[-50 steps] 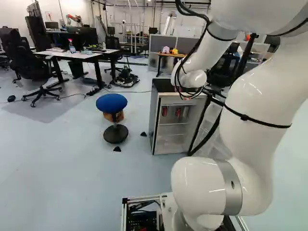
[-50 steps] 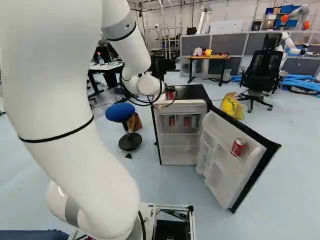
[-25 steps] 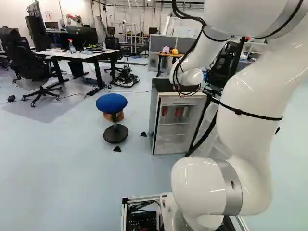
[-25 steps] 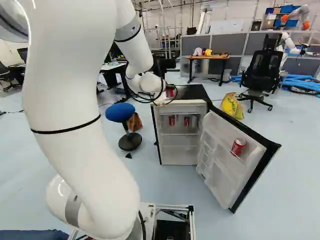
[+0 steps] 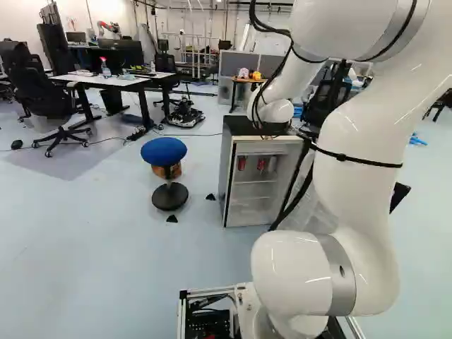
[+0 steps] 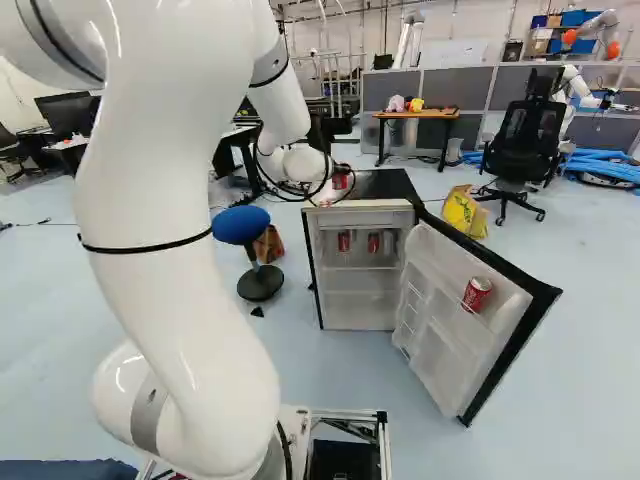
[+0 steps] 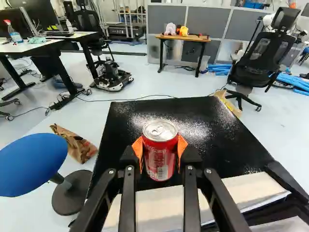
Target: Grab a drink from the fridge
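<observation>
Partly behind the wrist cables, my gripper shows small at the top of the open fridge. The wrist view has the gripper shut on a red drink can, orange pads on both its sides. The can is upright over the black fridge top, towards its front edge; whether it touches the top I cannot tell. Inside the fridge, red cans stand on the upper shelf. Another red can sits in the rack of the open door.
A blue stool stands left of the fridge, with a brown paper bag by it. The door juts out at the fridge's right. Beyond are a yellow bag, an office chair, desks and another robot.
My arm has swung, its upper links and wrist shifting left in the left base view. In the right base view the wrist is slightly higher and farther right, the held can with it. The base has stayed put.
</observation>
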